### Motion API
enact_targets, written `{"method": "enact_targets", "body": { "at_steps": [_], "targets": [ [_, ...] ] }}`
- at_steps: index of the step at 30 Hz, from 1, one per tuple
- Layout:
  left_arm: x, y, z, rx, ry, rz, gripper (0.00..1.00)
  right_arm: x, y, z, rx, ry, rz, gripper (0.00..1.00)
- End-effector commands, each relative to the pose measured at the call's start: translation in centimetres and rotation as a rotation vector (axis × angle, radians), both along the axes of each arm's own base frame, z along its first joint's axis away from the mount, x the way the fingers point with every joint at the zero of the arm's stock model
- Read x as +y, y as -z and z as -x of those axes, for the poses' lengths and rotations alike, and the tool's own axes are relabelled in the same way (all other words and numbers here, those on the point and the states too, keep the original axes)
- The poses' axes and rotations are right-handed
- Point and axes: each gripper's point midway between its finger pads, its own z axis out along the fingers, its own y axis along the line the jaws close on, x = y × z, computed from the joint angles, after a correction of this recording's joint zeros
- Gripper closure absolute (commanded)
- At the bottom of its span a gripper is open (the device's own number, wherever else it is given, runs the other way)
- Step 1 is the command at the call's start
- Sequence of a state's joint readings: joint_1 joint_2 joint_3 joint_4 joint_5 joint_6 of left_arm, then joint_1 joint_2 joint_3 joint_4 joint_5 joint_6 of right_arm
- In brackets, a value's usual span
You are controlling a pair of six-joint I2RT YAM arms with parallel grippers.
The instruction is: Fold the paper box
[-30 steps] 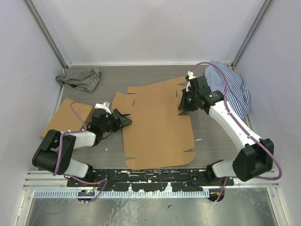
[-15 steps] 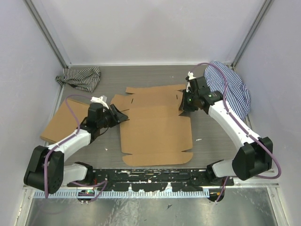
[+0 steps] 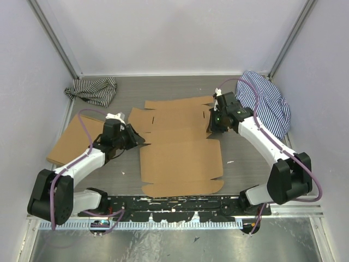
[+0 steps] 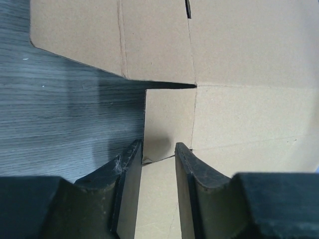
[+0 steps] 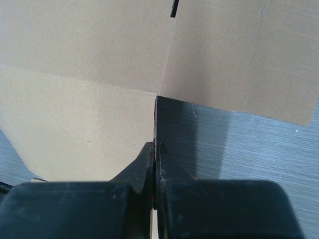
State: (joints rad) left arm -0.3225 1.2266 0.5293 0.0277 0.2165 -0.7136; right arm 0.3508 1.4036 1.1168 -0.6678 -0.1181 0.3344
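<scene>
The paper box (image 3: 180,150) is a brown die-cut sheet lying mostly flat mid-table, with its flaps and slits toward the far side. My right gripper (image 3: 211,127) is at the sheet's right edge. In the right wrist view it (image 5: 155,149) is shut on the corrugated edge of a side flap of the box (image 5: 84,79), which stands up from the table. My left gripper (image 3: 136,136) is at the sheet's left edge. In the left wrist view it (image 4: 158,149) is open, with its fingers (image 4: 130,169) on either side of a small side tab of the box (image 4: 239,74), not closed on it.
A second flat brown cardboard box (image 3: 73,137) lies at the left, under the left arm's cable. A striped cloth (image 3: 92,89) is bunched at the back left. Another striped cloth (image 3: 267,103) lies at the back right, behind the right arm. The enclosure walls stand close on three sides.
The left arm has drawn back a little to the left and its gripper still sits at the sheet's left tab. The sheet has shifted a little to the left and squared up. The right gripper still holds the right flap.
</scene>
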Motion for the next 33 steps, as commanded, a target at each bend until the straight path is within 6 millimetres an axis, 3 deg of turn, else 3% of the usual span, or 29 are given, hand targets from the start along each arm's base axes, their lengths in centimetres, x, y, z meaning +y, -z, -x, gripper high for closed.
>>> {"method": "enact_targets", "body": {
  "at_steps": [1, 11, 16, 22, 33],
  "targets": [
    [-0.3, -2.0, -0.9, -0.059, 0.01, -0.008, 0.63, 1.0, -0.6, -1.0, -0.051, -0.025, -0.034, 0.99],
    [-2.9, -2.9, -1.1, -0.059, 0.086, -0.045, 0.64, 0.3, 2.1, -0.8, 0.006, -0.004, 0.015, 0.99],
    [-3.9, -0.4, -1.1, 0.018, 0.126, -0.112, 0.64, 0.1, 3.5, -1.0, 0.023, 0.005, 0.037, 0.99],
    [-4.6, 1.2, -1.1, 0.05, 0.151, -0.155, 0.64, 0.2, 4.0, -1.4, 0.024, 0.0, 0.037, 0.98],
    [-5.1, -0.1, -1.8, 0.045, 0.177, -0.223, 0.63, 0.7, 3.4, -2.2, 0.01, 0.002, 0.049, 0.69]
  ]
}}
